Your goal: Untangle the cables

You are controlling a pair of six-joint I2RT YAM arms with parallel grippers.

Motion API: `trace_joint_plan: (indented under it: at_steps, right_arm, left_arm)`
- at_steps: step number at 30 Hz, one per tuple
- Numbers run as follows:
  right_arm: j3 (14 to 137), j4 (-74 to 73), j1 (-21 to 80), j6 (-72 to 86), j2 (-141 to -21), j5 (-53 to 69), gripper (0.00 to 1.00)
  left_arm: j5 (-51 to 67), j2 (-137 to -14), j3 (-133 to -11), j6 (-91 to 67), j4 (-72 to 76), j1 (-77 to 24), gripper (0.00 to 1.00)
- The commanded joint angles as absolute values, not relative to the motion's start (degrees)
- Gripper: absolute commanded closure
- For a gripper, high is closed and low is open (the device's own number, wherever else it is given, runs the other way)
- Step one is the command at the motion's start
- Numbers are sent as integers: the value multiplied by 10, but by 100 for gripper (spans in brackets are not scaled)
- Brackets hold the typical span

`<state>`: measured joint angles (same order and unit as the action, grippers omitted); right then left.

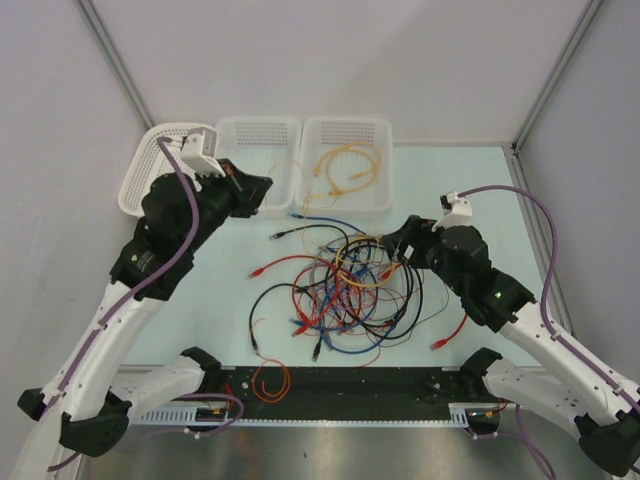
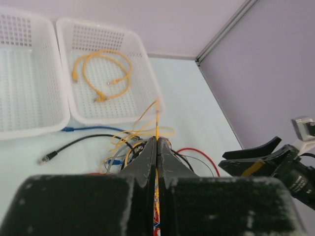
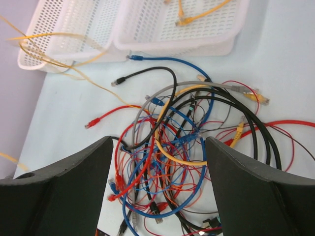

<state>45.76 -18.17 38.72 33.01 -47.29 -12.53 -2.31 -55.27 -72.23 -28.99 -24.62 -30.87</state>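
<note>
The cables [image 1: 340, 285] lie in a tangled heap of red, blue, black, yellow and orange strands at the middle of the table, also filling the right wrist view [image 3: 172, 147]. My left gripper [image 1: 258, 187] is raised near the front of the middle basket. In its wrist view it [image 2: 156, 140] is shut on a thin yellow cable [image 2: 157, 123], which runs taut from the jaws toward the heap. My right gripper [image 1: 395, 245] hovers over the heap's right side. Its jaws [image 3: 158, 142] stand wide open with nothing between them.
Three white mesh baskets stand at the back: a left one [image 1: 140, 185], a middle one [image 1: 258, 130], and a right one [image 1: 375, 135] holding a coiled yellow cable [image 1: 345, 165]. An orange cable loop [image 1: 270, 382] lies at the near edge. Loose plug ends stick out around the heap.
</note>
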Motion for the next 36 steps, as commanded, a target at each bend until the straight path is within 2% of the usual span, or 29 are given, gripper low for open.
trace_joint_plan:
  at_steps: [1,5,15,18,23,25,30,36]
  right_arm:
    - [457,-127,394,336,-461,-110,20]
    - [457,-97,397,333,-464,-100,20]
    - [459,1,402,297,-442,-45,21]
    - [466,17,401,280,-442,-38,21]
    - [469,-57,397,293,-434,-76,22]
    - [469,-89,396,291,-422,-99,22]
    - [470,-129,387,270,-383,-134,22]
    - [469,-144,353,285,-377,-138,23]
  left_arm:
    - [-4,-556,-808,-260,-271,-311,100]
    - [-8,-572,-874,-260,-241,-311,100]
    - [113,-632,-956,-280,-201,-321,100]
    - [92,-629,-939,-273,-212,-323,100]
    - [3,-672,-923,-254,-233,-322,100]
    - [-19,-728,-931,-256,-236,-322,100]
    - [-53,-867,-1042,-237,-266,-318,100]
    - [-41,-1035,-1183,-227,-245,-293,99]
